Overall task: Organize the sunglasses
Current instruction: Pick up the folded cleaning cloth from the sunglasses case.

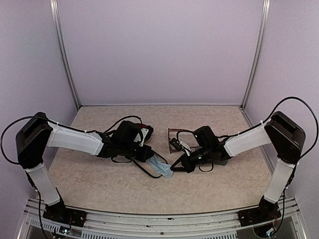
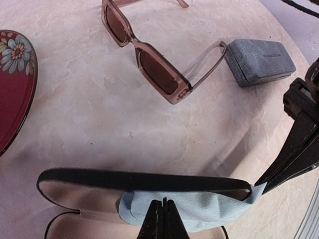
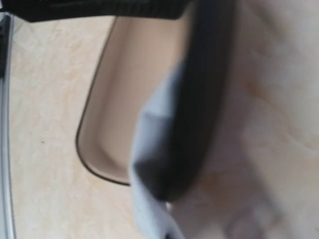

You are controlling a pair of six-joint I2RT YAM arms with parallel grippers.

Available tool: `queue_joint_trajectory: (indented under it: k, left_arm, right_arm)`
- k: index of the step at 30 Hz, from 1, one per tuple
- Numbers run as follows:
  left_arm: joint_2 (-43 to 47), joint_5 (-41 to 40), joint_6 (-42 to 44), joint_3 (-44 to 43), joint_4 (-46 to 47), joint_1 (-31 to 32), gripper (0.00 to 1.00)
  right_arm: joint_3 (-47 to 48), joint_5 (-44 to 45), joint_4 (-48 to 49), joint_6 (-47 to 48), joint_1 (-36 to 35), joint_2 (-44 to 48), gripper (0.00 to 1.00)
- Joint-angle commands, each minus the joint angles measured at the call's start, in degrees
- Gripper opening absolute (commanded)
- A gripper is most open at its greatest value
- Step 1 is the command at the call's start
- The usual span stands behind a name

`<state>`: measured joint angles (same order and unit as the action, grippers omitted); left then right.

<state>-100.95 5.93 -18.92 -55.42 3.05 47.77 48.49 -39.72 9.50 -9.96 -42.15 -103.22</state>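
Observation:
Reddish-brown sunglasses [image 2: 149, 62] lie open on the table, unheld, between the two arms [image 1: 177, 141]. Nearer, an open black case [image 2: 99, 178] with a beige lining has a light-blue cloth [image 2: 209, 206] draped over its rim. My left gripper [image 2: 163, 201] is shut on the cloth's left end. My right gripper [image 2: 256, 185] pinches the cloth's right corner, jaws shut. In the right wrist view, which is blurred, the cloth [image 3: 149, 144] and the case's dark rim [image 3: 204, 99] cross the middle of the frame and my own fingers do not show.
An oblong grey-blue case [image 2: 259, 62] lies closed just right of the sunglasses. A red case with a flower pattern [image 2: 12, 79] sits at the left, beside my left arm [image 1: 145, 128]. Walls enclose the table on three sides.

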Motion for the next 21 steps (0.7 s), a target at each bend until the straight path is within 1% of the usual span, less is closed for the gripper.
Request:
queue_joint_trajectory:
  k: [1,5,11,14,16,21]
  left_arm:
    - [3.0,-1.0,-0.3,1.1,0.0,0.7,0.0]
    - [3.5,-1.2,-0.3,1.9,0.0,0.7,0.0]
    - [1.6,-1.2,-0.5,1.2,0.1,0.7,0.01]
    - [0.1,-1.1,-0.5,0.0,-0.1,0.6,0.1]
    - [-0.9,-1.1,-0.5,-0.8,-0.1,0.6,0.19]
    - [-3.4,-0.8,-0.7,-2.9,-0.5,0.6,0.32]
  right_arm:
    - [2.0,0.9,-2.0,0.5,-1.2,2.1,0.0]
    - [2.2,1.1,-2.4,0.5,-1.2,2.3,0.0]
    - [2.1,1.8,-2.9,0.2,-1.3,2.2,0.0]
    - [2.0,2.4,-3.0,-0.2,-1.3,2.8,0.0]
    - [1.9,2.9,-3.4,-0.3,-1.3,3.0,0.0]
    - [1.1,4.4,-4.0,-0.8,-1.2,3.6,0.0]
